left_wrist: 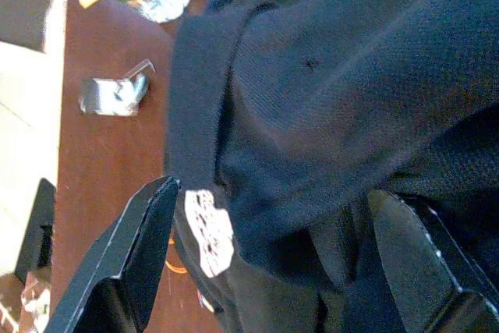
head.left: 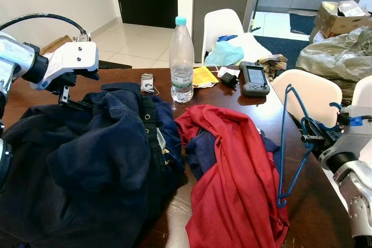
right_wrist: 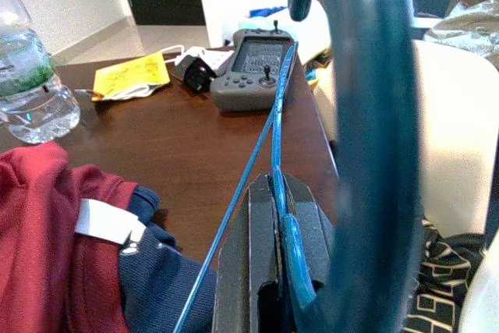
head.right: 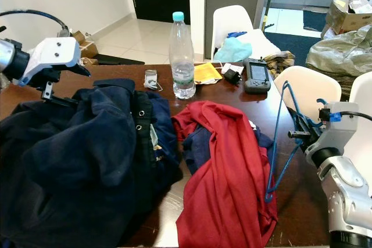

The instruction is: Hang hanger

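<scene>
Left eye view shows one dark brown surface [head.left: 244, 114] carrying two heaps of clothing: a big navy garment [head.left: 87, 161] on the robot's left and a smaller red garment [head.left: 232, 172] in the middle, lying over a bit of blue cloth. Three white chairs [head.left: 224, 24] stand along the far and right edges. One clear water bottle [head.left: 181, 62] stands upright near the far edge, with one grey handheld device [head.left: 254, 78] and a yellow paper [head.left: 204, 76] near it.

One blue wire hanger [head.left: 286, 143] is held off the right edge of the surface. Its long axis runs nearly upright, slightly tilted, one end up by the chair back and the other down by the red garment's edge; its hook curls toward the right arm.

Right pincer [right_wrist: 273, 216] is pressed together on the hanger's thin wire. Left pincer [left_wrist: 273, 263] is spread wide, its fingers either side of a fold of the navy garment at that heap's far left corner.
</scene>
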`<state>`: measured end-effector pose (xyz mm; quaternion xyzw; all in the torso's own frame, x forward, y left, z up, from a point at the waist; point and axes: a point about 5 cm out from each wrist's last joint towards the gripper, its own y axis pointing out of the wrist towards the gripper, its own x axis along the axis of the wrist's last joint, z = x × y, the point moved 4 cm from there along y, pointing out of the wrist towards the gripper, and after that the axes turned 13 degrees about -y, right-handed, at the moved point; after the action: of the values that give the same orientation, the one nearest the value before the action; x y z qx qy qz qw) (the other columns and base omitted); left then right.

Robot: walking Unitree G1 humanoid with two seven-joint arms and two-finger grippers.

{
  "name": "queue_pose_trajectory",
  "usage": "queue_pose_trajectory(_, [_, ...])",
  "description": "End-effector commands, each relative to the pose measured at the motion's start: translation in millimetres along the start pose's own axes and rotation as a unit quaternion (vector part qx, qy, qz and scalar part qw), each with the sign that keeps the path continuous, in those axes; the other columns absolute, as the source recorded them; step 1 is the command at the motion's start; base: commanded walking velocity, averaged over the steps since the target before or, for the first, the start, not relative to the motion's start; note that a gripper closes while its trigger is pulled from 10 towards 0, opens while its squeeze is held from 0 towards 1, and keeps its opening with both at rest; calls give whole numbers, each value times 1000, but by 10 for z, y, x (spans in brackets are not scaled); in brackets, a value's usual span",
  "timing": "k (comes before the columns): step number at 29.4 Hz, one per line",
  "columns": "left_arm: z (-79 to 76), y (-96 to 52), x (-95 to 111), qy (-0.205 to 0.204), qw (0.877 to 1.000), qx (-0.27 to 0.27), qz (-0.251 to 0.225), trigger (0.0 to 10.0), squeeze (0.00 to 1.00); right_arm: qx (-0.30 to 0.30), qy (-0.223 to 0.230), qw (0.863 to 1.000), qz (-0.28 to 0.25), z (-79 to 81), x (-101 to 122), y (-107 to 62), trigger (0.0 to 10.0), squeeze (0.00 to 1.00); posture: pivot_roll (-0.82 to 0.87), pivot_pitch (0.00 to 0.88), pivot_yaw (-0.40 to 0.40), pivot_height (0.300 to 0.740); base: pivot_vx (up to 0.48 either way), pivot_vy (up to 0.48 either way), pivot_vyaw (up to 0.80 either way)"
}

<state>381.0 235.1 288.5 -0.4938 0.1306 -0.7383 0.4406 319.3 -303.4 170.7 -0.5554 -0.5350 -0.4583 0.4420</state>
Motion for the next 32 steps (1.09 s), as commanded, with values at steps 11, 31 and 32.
queue_pose_trajectory(11, [-59,235,-61,-19,1000,11,-22,0,0,1,0,1000,-6,0,51,8,10000,0,6,57,19,740,0,0,0])
queue_pose_trajectory(31, [-197,445,174,-59,987,-35,-147,0,0,-5,0,1000,-12,-35,90,37,10000,0,12,36,22,740,0,0,0])
queue_pose_trajectory(32, [-197,445,174,-59,987,-35,-147,0,0,-5,0,1000,-12,-35,90,37,10000,0,12,36,22,740,0,0,0])
